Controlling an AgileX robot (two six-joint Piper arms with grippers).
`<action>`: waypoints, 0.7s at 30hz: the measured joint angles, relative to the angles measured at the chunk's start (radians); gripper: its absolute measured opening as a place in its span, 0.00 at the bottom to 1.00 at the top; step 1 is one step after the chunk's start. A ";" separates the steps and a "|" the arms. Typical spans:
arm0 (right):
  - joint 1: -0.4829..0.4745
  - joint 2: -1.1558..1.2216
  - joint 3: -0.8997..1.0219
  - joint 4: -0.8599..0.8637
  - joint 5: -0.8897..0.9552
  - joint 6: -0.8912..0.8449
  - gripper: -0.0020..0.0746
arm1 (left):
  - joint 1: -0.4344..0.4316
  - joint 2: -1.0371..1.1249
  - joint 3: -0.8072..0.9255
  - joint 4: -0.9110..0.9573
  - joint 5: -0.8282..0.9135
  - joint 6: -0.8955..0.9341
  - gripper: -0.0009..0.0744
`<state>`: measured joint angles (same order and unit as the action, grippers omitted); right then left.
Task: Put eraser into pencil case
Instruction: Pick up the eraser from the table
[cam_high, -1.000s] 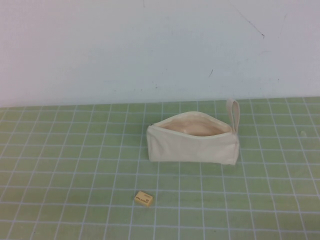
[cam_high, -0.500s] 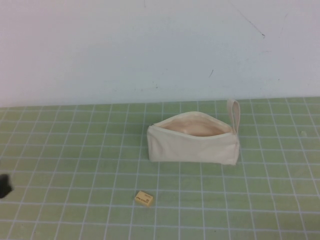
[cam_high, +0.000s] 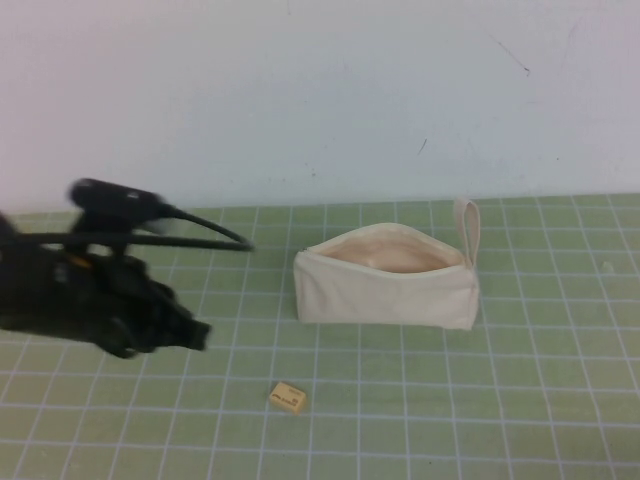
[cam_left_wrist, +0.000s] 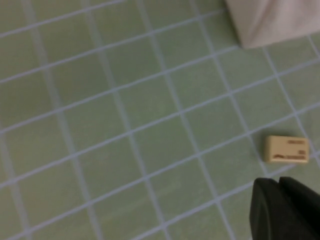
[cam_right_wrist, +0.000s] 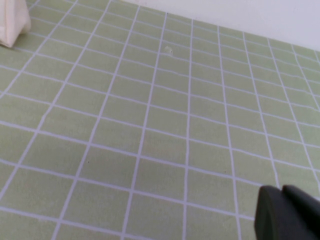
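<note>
Since half a second ago the black left gripper (cam_high: 190, 333) has swept in over the green gridded mat (cam_high: 560, 400); it is clenched. The small yellowish-tan rectangular eraser (cam_high: 287, 397) lies near it, apart from the open cream canvas pencil case (cam_high: 385, 292). The right gripper (cam_right_wrist: 287, 212) hovers elsewhere over the mat.

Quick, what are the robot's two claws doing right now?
Left gripper: above the mat left of the eraser, holding nothing; shut.
Right gripper: only its edge shows; shut, holding nothing.
</note>
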<state>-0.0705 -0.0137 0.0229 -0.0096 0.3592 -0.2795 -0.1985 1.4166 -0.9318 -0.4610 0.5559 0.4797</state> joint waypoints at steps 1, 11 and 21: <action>0.000 0.000 0.000 0.000 0.000 0.000 0.03 | -0.041 0.024 -0.018 0.036 0.000 -0.024 0.01; 0.000 0.000 0.000 0.000 0.000 0.000 0.03 | -0.302 0.242 -0.126 0.302 0.032 -0.154 0.54; 0.000 0.000 0.000 0.000 0.000 0.000 0.03 | -0.307 0.437 -0.305 0.328 0.158 -0.178 0.71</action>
<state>-0.0705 -0.0137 0.0229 -0.0096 0.3592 -0.2795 -0.5057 1.8540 -1.2363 -0.1330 0.7142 0.3019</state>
